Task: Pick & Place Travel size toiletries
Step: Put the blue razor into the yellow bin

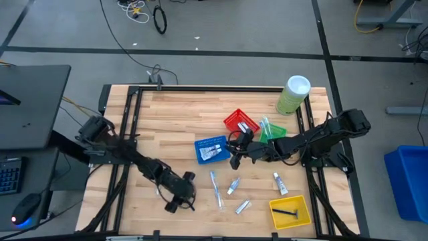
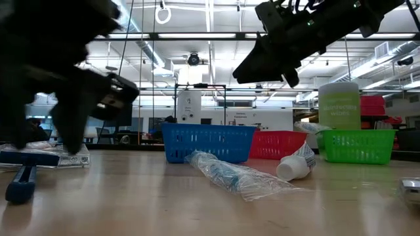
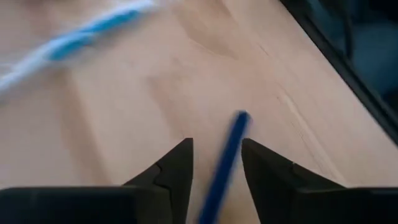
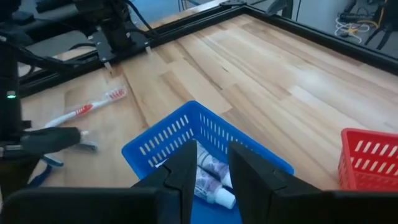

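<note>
My left gripper (image 1: 175, 201) is low over the table's near left part and open. A blue razor (image 3: 224, 162) lies flat on the wood (image 2: 25, 176), its handle running between the two fingers. My right gripper (image 1: 234, 159) hangs open, holding nothing, above the blue basket (image 4: 186, 134), which holds white tubes (image 4: 214, 183). A wrapped blue toothbrush (image 1: 215, 187) and three small tubes (image 1: 233, 186) (image 1: 242, 206) (image 1: 279, 182) lie loose on the table. A red toothbrush (image 4: 93, 107) lies near the left arm. My left gripper's fingers (image 3: 267, 168) stand on either side of the razor's handle (image 3: 233, 134), slanting down and lying along it. Whether either finger touches the handle, I cannot tell. The razor rests on the table.
A red basket (image 1: 241, 122) and a green basket (image 1: 273, 131) stand behind the right gripper. A yellow basket (image 1: 291, 211) at the near right holds a dark razor. A pale-green cylinder (image 1: 293, 94) stands at the far right. Bare wood lies at the far left.
</note>
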Robot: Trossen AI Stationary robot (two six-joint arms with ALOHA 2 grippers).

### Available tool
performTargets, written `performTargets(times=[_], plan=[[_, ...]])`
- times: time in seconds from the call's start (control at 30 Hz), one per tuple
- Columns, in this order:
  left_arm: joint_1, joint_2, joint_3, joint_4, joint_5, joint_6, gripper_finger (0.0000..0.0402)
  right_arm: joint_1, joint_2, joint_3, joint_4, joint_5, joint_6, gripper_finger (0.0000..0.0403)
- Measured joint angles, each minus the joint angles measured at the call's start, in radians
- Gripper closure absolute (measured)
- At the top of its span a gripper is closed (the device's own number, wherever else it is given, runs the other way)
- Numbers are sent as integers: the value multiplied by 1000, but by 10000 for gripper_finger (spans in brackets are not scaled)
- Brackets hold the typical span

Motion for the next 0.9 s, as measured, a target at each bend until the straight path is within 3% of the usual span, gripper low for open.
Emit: performTargets(times=[0.1,0.23,0.37,0.5,0.73,0.9], plan=[[-31,1,0,-17,-13,61,244,-4,0,0,1,0,-33,302],[-52,1,0,-62,-130,65,239,-13,0,0,1,0,-52,304],[-52,1,0,-110,-136,64,246,-19,0,0,1,0,-52,303],[-52,1,0,-122,-89,65,265,-24,0,0,1,0,-52,305],[-50,41,3,-116,-96,56,307,-24,0,0,-1,-1,-52,305],[-50,52,3,-101,-105,156,344,-24,-1,0,-4,-1,-52,305]])
